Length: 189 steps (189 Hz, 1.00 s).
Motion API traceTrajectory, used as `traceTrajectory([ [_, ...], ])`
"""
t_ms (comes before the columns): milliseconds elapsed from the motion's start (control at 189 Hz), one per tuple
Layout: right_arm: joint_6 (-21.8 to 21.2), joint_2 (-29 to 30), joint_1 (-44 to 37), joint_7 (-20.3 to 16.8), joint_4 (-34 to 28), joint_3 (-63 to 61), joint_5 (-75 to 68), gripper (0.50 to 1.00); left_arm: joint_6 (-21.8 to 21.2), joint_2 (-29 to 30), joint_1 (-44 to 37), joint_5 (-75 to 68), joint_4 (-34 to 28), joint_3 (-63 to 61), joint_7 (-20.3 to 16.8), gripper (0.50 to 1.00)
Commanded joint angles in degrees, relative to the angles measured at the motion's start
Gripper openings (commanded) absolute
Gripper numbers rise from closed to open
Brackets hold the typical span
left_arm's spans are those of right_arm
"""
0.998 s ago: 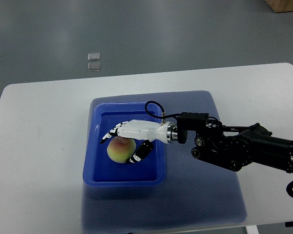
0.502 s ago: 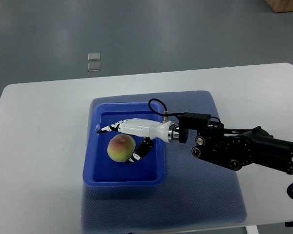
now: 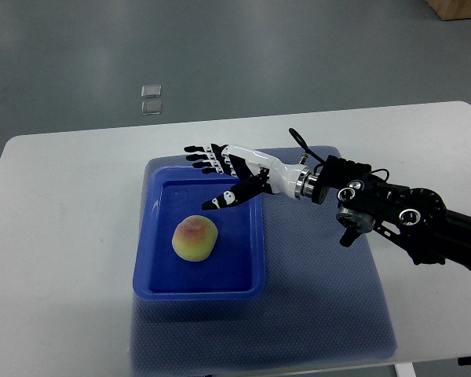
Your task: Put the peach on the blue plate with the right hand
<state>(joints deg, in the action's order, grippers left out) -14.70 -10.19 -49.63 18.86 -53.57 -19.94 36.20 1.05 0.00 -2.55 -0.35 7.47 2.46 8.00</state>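
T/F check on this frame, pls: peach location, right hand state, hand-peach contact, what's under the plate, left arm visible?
1. The peach lies inside the blue plate. True.
2. The right hand is closed around the peach. False: its fingers are spread and hold nothing.
3. The hand is clear of the peach, above the plate's far edge. True.
4. The plate sits directly on the bare white table. False: it rests on a blue mat laid over the table.
5. The left arm is reaching in from the left edge. False: no left arm shows in the picture.
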Motion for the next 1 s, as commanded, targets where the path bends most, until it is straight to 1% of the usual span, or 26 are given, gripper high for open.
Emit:
traceTrajectory([
  [0,-1.1,-0.5,1.0,-1.0,0.8,-2.4,-7.3,0.928,0.0,0.0,0.0,0.0,0.0,0.0,0.0,1.000],
  [111,-1.0,-0.9,2.2,-1.5,2.7,-4.7,-11.3,0.928,0.0,0.0,0.0,0.0,0.0,0.0,0.0,1.000],
  [206,-0.9,-0.9,2.9,-3.2,4.8,-6.8,-14.3,0.928,0.0,0.0,0.0,0.0,0.0,0.0,0.0,1.000],
  [338,-1.2,-1.4,4.2,-7.3,8.4,-10.2,-20.8,0.928,0.0,0.0,0.0,0.0,0.0,0.0,0.0,1.000],
  [401,-1.5,-1.6,4.7,-10.2,10.2,-11.6,-25.7,0.928,0.0,0.0,0.0,0.0,0.0,0.0,0.0,1.000],
  [480,-3.4,-1.7,5.0,-13.3,13.1,-11.8,-32.0,0.928,0.0,0.0,0.0,0.0,0.0,0.0,0.0,1.000],
  [549,-5.4,-1.7,4.9,-14.4,15.3,-11.8,-34.7,0.928,0.0,0.0,0.0,0.0,0.0,0.0,0.0,1.000],
  [707,-9.4,-2.2,4.9,-14.7,19.3,-12.1,-35.9,0.928,0.0,0.0,0.0,0.0,0.0,0.0,0.0,1.000],
  [993,-9.5,-2.4,5.0,-13.2,20.7,-13.8,-35.9,0.928,0.0,0.0,0.0,0.0,0.0,0.0,0.0,1.000],
])
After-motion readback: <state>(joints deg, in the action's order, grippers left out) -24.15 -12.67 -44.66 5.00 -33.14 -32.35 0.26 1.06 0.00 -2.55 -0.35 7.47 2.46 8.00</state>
